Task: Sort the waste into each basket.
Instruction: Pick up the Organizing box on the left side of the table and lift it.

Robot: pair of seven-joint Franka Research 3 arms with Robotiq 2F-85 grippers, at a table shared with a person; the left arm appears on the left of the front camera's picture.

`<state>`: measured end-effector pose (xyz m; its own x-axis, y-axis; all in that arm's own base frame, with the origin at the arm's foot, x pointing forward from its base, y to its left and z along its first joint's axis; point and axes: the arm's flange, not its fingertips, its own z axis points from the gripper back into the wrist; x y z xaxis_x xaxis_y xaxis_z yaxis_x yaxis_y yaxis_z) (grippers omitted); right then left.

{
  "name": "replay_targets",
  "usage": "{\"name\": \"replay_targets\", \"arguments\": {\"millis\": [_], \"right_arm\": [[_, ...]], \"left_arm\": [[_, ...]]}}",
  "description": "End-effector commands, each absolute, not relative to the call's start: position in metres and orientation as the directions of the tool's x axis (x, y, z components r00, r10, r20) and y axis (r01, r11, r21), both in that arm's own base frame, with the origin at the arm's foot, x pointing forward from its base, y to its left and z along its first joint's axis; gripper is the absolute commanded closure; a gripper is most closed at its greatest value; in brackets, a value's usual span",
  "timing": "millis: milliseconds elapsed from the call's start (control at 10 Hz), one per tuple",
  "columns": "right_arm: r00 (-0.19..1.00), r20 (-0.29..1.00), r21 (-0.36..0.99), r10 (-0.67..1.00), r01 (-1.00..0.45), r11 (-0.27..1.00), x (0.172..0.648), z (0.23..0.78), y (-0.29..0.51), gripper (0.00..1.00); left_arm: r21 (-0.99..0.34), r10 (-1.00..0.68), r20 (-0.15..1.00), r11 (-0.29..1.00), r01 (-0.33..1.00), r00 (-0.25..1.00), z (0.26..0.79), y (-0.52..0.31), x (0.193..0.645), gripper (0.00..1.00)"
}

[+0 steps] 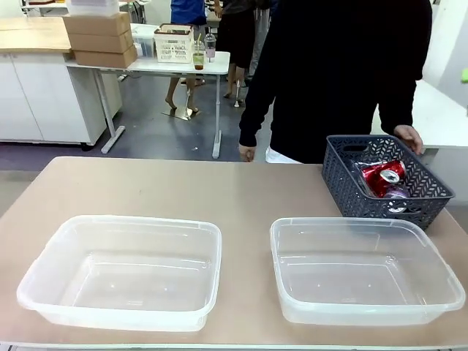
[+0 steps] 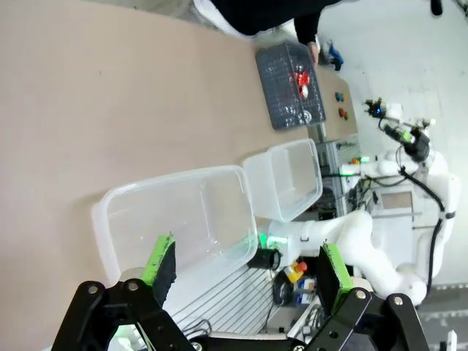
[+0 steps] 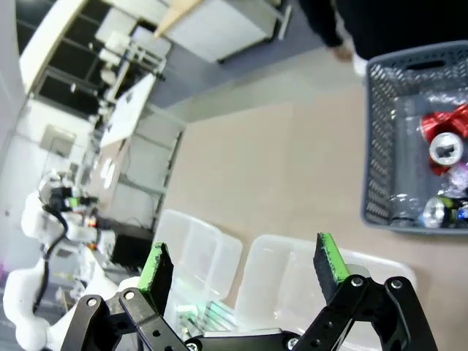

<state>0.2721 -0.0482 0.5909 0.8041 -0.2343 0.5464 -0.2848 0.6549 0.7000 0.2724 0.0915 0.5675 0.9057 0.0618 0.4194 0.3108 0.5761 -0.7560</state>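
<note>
Hanging with its fingers spread wide and nothing between them, the left gripper (image 2: pixel 245 259) is high above the level of the table; the right gripper (image 3: pixel 243 257), equally agape and empty, is short of the right clear tub (image 1: pixel 351 316). Both tubs stand side by side, apart, at the near side of the table (image 1: pixel 241 190). The waste, a crushed red can (image 1: pixel 382 175) and clear plastic bottles (image 3: pixel 406 205), lies in the dark grey basket (image 1: pixel 344 186) at the far right, with a person's hand (image 1: pixel 409 136) on its far rim.

Crushed red can (image 1: pixel 383 175); tubs (image 1: pixel 124 274) seemingly empty
</note>
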Motion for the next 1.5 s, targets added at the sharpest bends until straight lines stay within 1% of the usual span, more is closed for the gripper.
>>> {"name": "replay_targets", "arguments": {"millis": [0, 100, 200, 300, 400, 500, 600, 700, 800, 900, 1000, 1100, 1200, 1300, 1400], "right_arm": [[0.859, 0.508, 0.651, -0.065, -0.333, 0.682, 0.306, 0.604, 0.059, 0.0], [0.851, 0.524, 0.558, 0.012, -0.354, 0.751, 0.324, 0.596, 0.135, 0.0], [0.881, 0.425, 0.547, 0.207, -0.432, 0.717, 0.33, 0.568, 0.222, 0.0], [0.872, 0.334, 0.51, 0.358, -0.486, 0.709, 0.319, 0.539, 0.282, 0.0], [0.831, 0.358, 0.402, 0.425, -0.548, 0.733, 0.304, 0.511, 0.325, 0.0], [0.792, 0.315, 0.375, 0.523, -0.611, 0.697, 0.292, 0.487, 0.341, 0.0], [0.815, 0.334, 0.359, 0.472, -0.574, 0.736, 0.302, 0.494, 0.321, 0.0], [0.829, 0.3, 0.462, 0.472, -0.559, 0.689, 0.262, 0.484, 0.342, 0.0], [0.829, 0.3, 0.462, 0.472, -0.559, 0.689, 0.262, 0.484, 0.342, 0.0], [0.809, 0.285, 0.413, 0.514, -0.588, 0.696, 0.276, 0.469, 0.354, 0.0], [0.94, 0.11, 0.383, 0.324, -0.341, 0.858, 0.281, 0.47, 0.359, 0.0], [0.965, -0.026, 0.26, 0.262, -0.246, 0.934, 0.274, 0.457, 0.388, 0.0], [0.975, -0.107, 0.14, 0.196, -0.181, 0.974, 0.266, 0.448, 0.408, 0.0], [0.984, -0.115, 0.069, 0.136, -0.129, 0.989, 0.263, 0.444, 0.415, 0.0], [0.989, -0.12, 0.046, 0.082, -0.078, 0.996, 0.264, 0.438, 0.42, 0.0]], "left_arm": [[-0.607, -0.191, 0.415, 0.67, 0.427, 0.89, 0.587, 0.07, 0.262, 0.0], [-0.481, -0.327, 0.375, 0.732, 0.483, 0.867, 0.596, 0.065, 0.246, 0.0], [-0.382, -0.413, 0.304, 0.772, 0.507, 0.859, 0.598, 0.059, 0.23, 0.0], [-0.337, -0.457, 0.241, 0.788, 0.515, 0.856, 0.591, 0.044, 0.223, 0.0], [-0.312, -0.511, 0.182, 0.78, 0.542, 0.84, 0.579, 0.023, 0.223, 0.0], [-0.341, -0.606, 0.154, 0.708, 0.618, 0.78, 0.56, -0.001, 0.235, 0.0], [-0.362, -0.434, 0.201, 0.8, 0.478, 0.878, 0.592, 0.033, 0.223, 0.0], [-0.362, -0.434, 0.201, 0.8, 0.478, 0.878, 0.592, 0.033, 0.223, 0.0], [-0.362, -0.434, 0.201, 0.8, 0.478, 0.878, 0.592, 0.033, 0.223, 0.0], [-0.362, -0.434, 0.201, 0.8, 0.478, 0.878, 0.592, 0.033, 0.223, 0.0], [-0.363, -0.468, 0.191, 0.783, 0.505, 0.863, 0.586, 0.026, 0.223, 0.0], [-0.286, -0.449, 0.169, 0.83, 0.479, 0.877, 0.564, -0.004, 0.239, 0.0], [-0.261, -0.418, 0.12, 0.862, 0.435, 0.9, 0.521, -0.03, 0.248, 0.0], [-0.287, -0.42, 0.055, 0.862, 0.417, 0.906, 0.485, -0.041, 0.246, 0.0], [-0.291, -0.375, 0.01, 0.886, 0.362, 0.927, 0.451, -0.048, 0.241, 0.0]]}}
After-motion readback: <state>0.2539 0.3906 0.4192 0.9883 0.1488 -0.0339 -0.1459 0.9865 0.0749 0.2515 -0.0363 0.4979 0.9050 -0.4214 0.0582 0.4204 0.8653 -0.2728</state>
